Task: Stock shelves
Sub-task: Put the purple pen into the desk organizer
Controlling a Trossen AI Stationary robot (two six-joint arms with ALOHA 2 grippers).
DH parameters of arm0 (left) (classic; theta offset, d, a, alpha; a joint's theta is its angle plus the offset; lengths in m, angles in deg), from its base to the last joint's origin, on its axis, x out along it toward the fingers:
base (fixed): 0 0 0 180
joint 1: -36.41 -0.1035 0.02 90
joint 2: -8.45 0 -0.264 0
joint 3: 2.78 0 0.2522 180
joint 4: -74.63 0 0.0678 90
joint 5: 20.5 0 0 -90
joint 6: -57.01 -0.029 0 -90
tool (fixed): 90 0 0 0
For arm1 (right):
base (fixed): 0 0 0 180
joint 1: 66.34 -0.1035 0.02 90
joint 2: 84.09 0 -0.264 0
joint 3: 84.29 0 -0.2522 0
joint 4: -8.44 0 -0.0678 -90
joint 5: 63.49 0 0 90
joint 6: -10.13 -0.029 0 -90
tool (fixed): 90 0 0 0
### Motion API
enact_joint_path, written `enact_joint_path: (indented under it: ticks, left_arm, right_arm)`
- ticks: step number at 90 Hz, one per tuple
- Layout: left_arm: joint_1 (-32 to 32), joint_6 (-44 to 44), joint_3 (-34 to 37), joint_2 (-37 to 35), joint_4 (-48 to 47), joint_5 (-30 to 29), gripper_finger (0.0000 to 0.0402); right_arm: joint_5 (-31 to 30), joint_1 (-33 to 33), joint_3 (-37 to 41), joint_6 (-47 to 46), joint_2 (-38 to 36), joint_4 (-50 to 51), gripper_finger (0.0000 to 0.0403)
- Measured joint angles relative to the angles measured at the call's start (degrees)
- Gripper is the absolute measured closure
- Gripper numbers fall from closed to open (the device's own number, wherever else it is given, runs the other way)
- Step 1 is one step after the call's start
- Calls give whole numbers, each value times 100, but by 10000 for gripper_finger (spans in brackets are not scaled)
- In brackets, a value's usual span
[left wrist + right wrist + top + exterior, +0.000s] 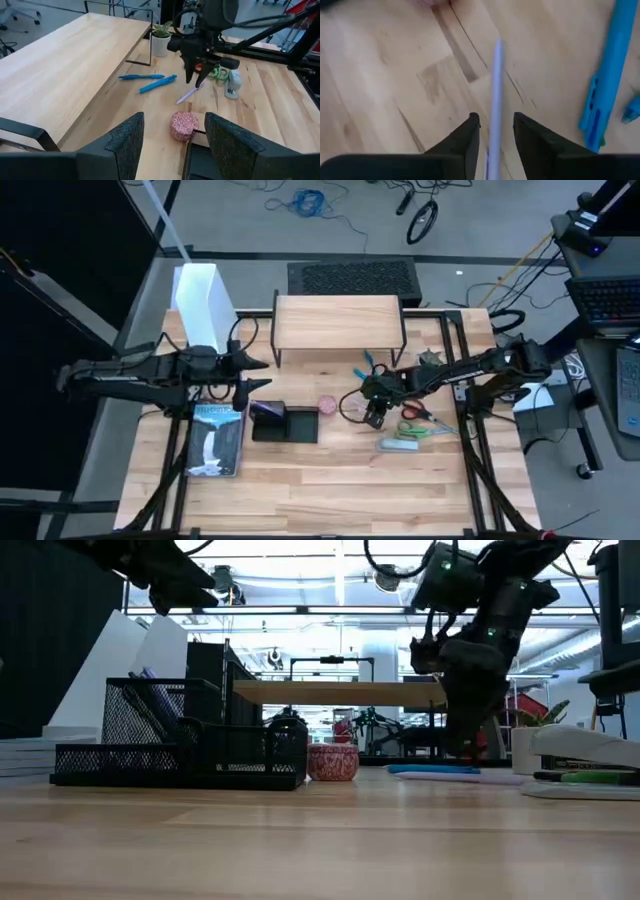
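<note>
The shelves (338,318) are a low light-wood riser on thin black legs, standing at the table's far middle. A lilac pen (495,85) lies on the table in front of it. My right gripper (496,122) points down over the pen's near end, open. One finger stands on either side, with a gap showing on both sides. In the left wrist view the same gripper (196,80) stands at the pen's (188,95) end. My left gripper (256,375) hangs open near the riser's left front corner and touches nothing.
Two blue pens (150,81) lie near the riser's right legs, and a small potted plant (161,41) stands beyond them. A pink round thing (184,125) sits beside the black organizer tray (285,423). Green scissors (415,425), a white stapler (398,445), a book (217,440) and a white file box (205,305) are also there.
</note>
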Motion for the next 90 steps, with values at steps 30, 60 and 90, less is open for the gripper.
enact_joint_path:
  ticks: [30, 60, 90]
  left_arm:
    - [0, 2, 0, 0, -9, 0, 206]
    - [0, 2, 0, 0, -7, 0, 206]
    - [-2, 4, 0, 0, -7, -2, 206]
  right_arm:
    - [13, -77, -233, -11, 590, 352, 309]
    - [-73, -150, -259, -111, 859, 367, 317]
    - [-35, -149, -255, -145, 961, 374, 393]
